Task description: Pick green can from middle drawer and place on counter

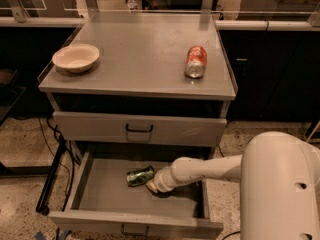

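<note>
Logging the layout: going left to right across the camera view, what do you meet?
Bowl on the counter, green can in the middle drawer, hand in that drawer beside the can, orange-red can on the counter.

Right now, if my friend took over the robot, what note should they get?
The gripper is down in the open drawer, right beside the green can; grip unclear.
Green can: lying on its side on the drawer floor, not lifted.
Done: drawer is open.
Left: lift the can out and set it on the counter, which holds a bowl and an orange can.
</note>
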Robot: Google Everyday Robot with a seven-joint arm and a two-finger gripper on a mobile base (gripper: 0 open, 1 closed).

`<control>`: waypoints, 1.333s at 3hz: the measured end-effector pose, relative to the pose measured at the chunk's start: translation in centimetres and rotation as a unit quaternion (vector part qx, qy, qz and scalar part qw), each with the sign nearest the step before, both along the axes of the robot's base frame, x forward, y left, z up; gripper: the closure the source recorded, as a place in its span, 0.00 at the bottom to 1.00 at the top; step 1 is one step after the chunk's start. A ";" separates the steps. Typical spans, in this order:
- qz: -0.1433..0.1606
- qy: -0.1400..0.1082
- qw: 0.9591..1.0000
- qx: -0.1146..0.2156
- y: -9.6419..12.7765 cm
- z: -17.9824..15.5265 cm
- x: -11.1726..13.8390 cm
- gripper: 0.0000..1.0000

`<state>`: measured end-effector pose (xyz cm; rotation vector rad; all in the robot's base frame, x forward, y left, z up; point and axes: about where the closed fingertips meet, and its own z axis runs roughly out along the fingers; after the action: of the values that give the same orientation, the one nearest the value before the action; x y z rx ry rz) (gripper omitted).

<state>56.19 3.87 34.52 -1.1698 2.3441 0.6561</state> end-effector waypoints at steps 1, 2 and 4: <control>0.000 0.000 1.000 0.000 0.0 0.0 0.0 0.52; 0.000 0.000 1.000 0.000 0.0 0.0 0.0 0.29; 0.000 0.000 1.000 0.000 0.0 0.0 0.0 0.00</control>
<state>56.18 3.89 34.51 -1.1700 2.3441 0.6564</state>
